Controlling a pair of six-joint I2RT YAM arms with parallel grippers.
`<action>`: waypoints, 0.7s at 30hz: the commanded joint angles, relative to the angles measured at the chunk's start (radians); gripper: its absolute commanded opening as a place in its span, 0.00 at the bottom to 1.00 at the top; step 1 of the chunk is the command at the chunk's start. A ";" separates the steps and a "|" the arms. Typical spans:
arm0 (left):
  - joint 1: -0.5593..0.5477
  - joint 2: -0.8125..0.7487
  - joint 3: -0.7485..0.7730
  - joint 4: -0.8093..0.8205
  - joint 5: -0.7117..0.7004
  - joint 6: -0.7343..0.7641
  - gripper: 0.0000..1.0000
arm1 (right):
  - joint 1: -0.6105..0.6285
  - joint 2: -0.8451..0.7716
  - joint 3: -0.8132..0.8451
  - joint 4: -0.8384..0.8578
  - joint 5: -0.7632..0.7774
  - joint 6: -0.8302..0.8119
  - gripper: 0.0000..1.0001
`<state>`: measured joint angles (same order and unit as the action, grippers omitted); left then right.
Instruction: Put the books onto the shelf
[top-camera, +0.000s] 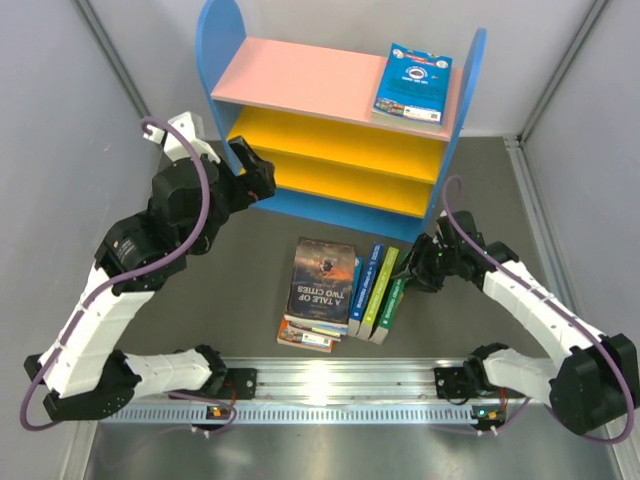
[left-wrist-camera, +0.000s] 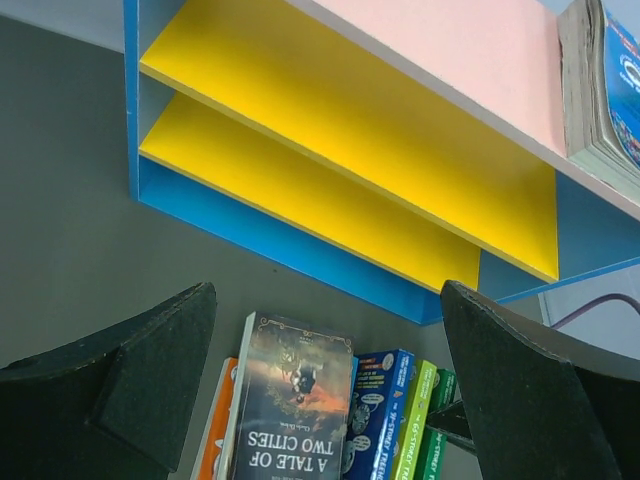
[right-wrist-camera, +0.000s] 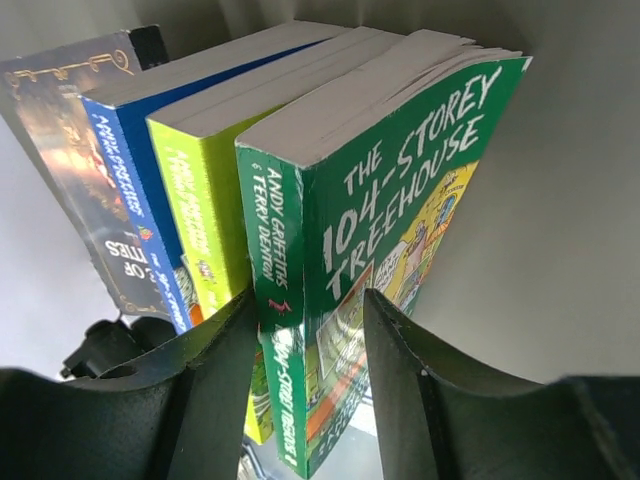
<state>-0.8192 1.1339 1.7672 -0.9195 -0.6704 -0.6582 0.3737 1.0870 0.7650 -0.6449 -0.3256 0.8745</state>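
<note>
The green book (right-wrist-camera: 400, 190) is on the table (top-camera: 180, 300) in front of the shelf (top-camera: 213, 60). It is right beside a yellow book (right-wrist-camera: 200, 190), a blue book (right-wrist-camera: 120, 150) and a dark book (top-camera: 323, 278). My right gripper (right-wrist-camera: 310, 310) pinches the green book on both sides. My left gripper (left-wrist-camera: 328, 300) is wide open and holds nothing, up near the shelf. One flat book (top-camera: 414, 82) lies on the pink top board (top-camera: 300, 75).

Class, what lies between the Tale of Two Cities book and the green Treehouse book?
Two books side by side: a blue book next to the Tale book, then a lime book against the Treehouse book. Clearest in the right wrist view.
</note>
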 joint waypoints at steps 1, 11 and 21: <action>0.000 0.001 0.011 -0.022 0.014 -0.021 0.99 | 0.028 0.014 0.005 0.034 0.023 -0.017 0.46; 0.000 0.026 0.000 -0.027 0.080 -0.026 0.97 | 0.056 0.028 -0.023 -0.058 0.065 -0.074 0.00; -0.310 0.240 0.136 -0.076 0.123 0.117 0.95 | 0.056 0.028 0.368 -0.427 0.233 -0.115 0.00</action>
<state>-0.9733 1.3220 1.8397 -0.9749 -0.5049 -0.6235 0.4126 1.1103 0.9512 -0.9237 -0.1654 0.7902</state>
